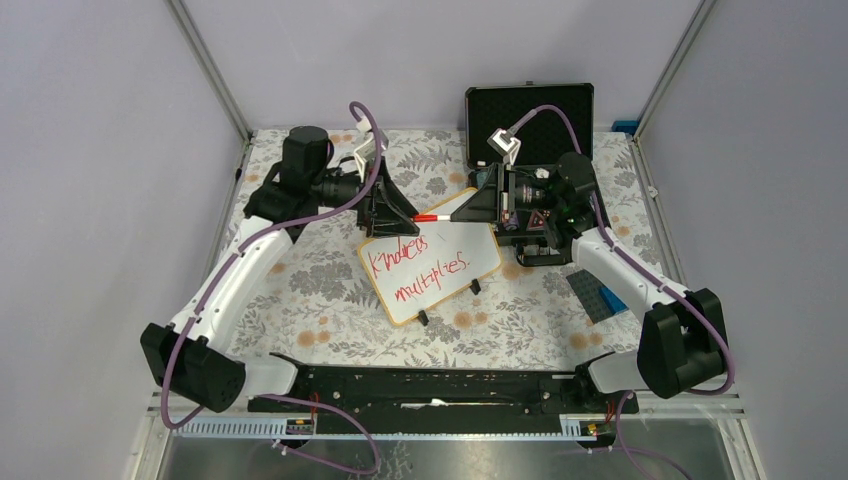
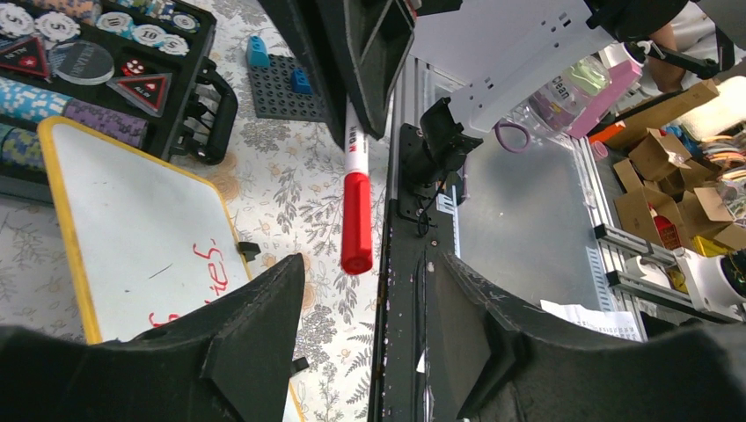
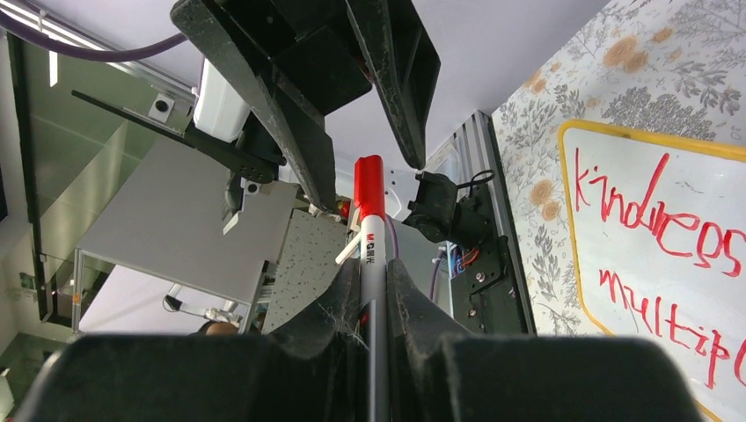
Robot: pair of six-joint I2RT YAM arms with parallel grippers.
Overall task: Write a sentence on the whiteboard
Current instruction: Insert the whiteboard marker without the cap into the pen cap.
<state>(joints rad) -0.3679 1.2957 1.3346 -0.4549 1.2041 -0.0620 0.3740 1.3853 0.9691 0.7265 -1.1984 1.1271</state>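
Observation:
The whiteboard (image 1: 478, 250) lies tilted at the table's middle, on black feet, and also shows in the wrist views (image 2: 132, 220) (image 3: 695, 158). The sentence (image 1: 415, 268) (image 3: 660, 224) is in red, in two lines: "Kindness multiplies." Above the board's far edge, my right gripper (image 1: 462, 212) (image 3: 374, 268) is shut on a white marker (image 1: 432, 216) (image 2: 356, 211) (image 3: 369, 211). The marker's red cap is on and points left. My left gripper (image 1: 408, 213) (image 2: 368, 264) faces it, open, and the cap's end sits at the mouth of its jaws with a gap on each side.
An open black case (image 1: 530, 110) of poker chips (image 2: 106, 61) stands at the back right. A dark grey-blue block plate (image 1: 597, 295) (image 2: 286, 83) with small blue bricks lies to the right of the board. The black base rail (image 1: 430, 385) runs along the near edge.

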